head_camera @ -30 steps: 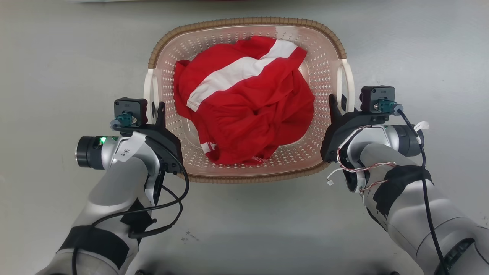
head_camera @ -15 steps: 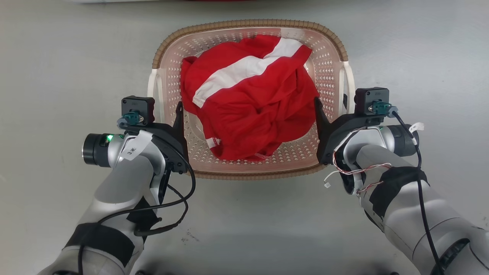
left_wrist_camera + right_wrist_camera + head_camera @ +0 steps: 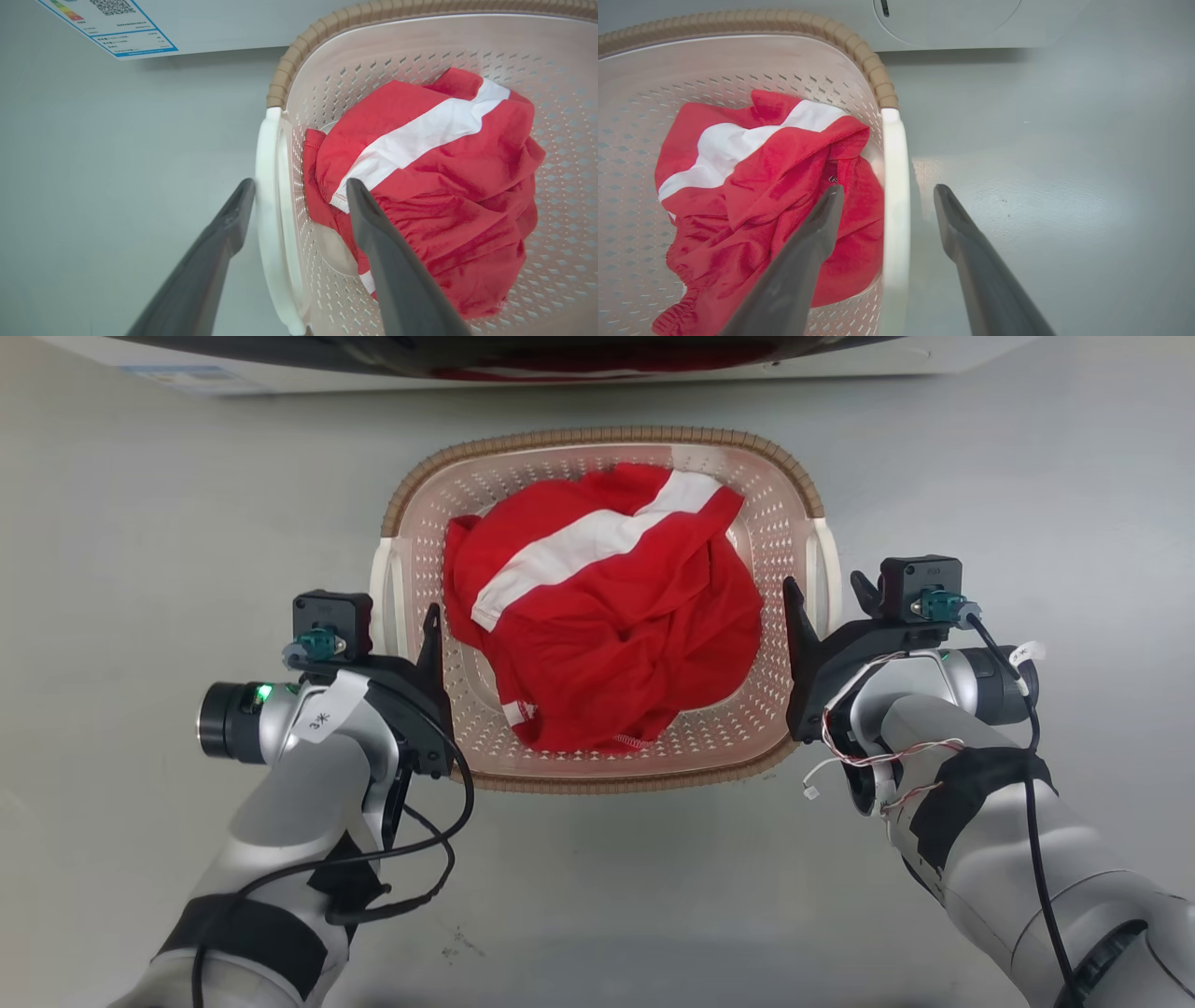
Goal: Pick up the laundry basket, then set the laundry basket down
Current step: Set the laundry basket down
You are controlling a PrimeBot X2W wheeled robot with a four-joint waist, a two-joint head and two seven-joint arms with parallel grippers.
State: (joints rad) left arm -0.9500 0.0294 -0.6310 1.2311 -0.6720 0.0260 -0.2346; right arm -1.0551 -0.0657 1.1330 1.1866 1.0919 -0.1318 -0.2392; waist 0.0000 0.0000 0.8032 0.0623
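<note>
The laundry basket (image 3: pixel 607 435) sits on the grey floor (image 3: pixel 140 523), right in front of the washing machine (image 3: pixel 934 359), with a red cloth (image 3: pixel 607 635) inside. The left gripper (image 3: pixel 300 184) is wide open, one finger on each side of the left white handle (image 3: pixel 266 210). The right gripper (image 3: pixel 888 189) is wide open too, around the right handle (image 3: pixel 894 196). I think the job now is to back away. Both should stay open and rise clear of the handles, so the basket stays on the floor.
</note>
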